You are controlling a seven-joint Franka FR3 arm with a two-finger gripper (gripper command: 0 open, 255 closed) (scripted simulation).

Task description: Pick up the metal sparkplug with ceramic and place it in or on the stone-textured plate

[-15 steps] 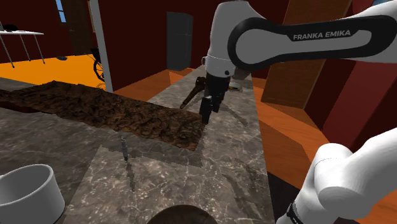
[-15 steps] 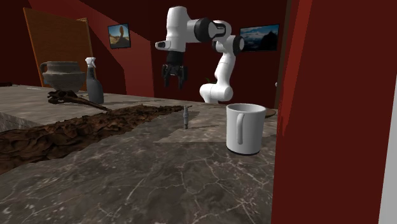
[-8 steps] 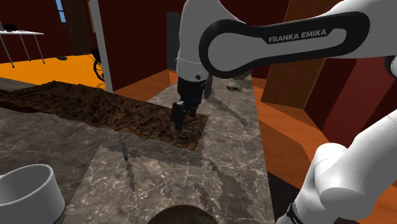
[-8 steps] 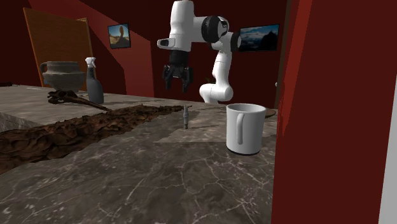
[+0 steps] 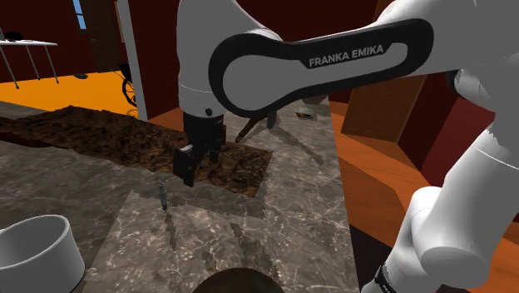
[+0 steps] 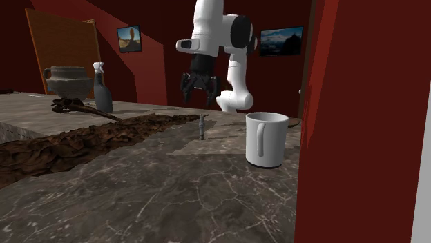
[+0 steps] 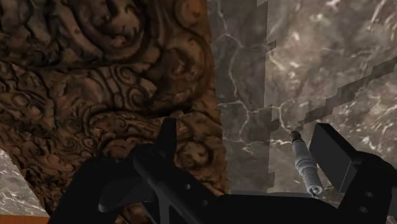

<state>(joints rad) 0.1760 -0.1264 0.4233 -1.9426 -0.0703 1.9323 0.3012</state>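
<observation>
Sparkplug [image 5: 163,193]: a slim grey pin with a ribbed body and pale tip. It stands upright on the veined marble worktop [image 5: 308,216], well in from its edges and just off the corner of the carved, swirl-textured brown panel [image 5: 125,143]. The black gripper [image 5: 185,166] hovers above and slightly aside, fingers spread wide and holding nothing; in the wrist view the plug sits close to one finger, untouched. A sound approach would probably centre the jaws over the plug, descend straight and close without tipping it. A glossy white mug [image 5: 37,250] stands well apart; the dark round plate [image 5: 237,280] lies toward the stand's side.
</observation>
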